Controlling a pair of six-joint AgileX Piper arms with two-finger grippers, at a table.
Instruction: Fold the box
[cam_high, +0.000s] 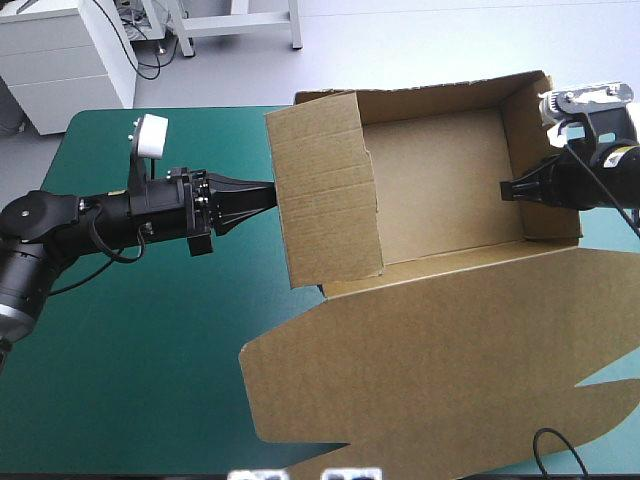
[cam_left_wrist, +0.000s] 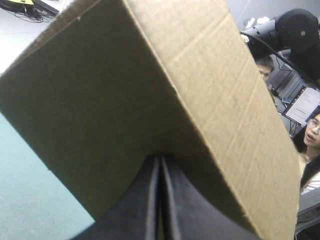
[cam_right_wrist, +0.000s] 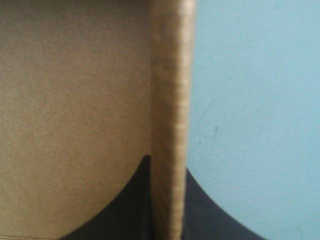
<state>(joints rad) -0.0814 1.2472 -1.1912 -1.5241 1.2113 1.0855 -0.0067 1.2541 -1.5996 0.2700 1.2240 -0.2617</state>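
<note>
While its lid (cam_high: 450, 370) sticks out above the desk (cam_high: 140, 340), the brown box (cam_high: 440, 170) sits as an open tray. The left pincer (cam_high: 262, 192), closed, touches the side wall just ahead of it; the right pincer (cam_high: 507, 189) clamps the opposite wall.

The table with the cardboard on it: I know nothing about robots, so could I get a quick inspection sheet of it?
surface: teal-green table cover, bare where it shows
job's things: brown box, an open tray with its walls raised; its lid sticks out toward the near edge
clutter: nothing seen
end effectors: left end effector shut, tip against the outside of the box's left side; right end effector shut on the box's right side
cables: only the robot's own
surroundings: white drawer cabinet beyond the table; people in the background
</note>
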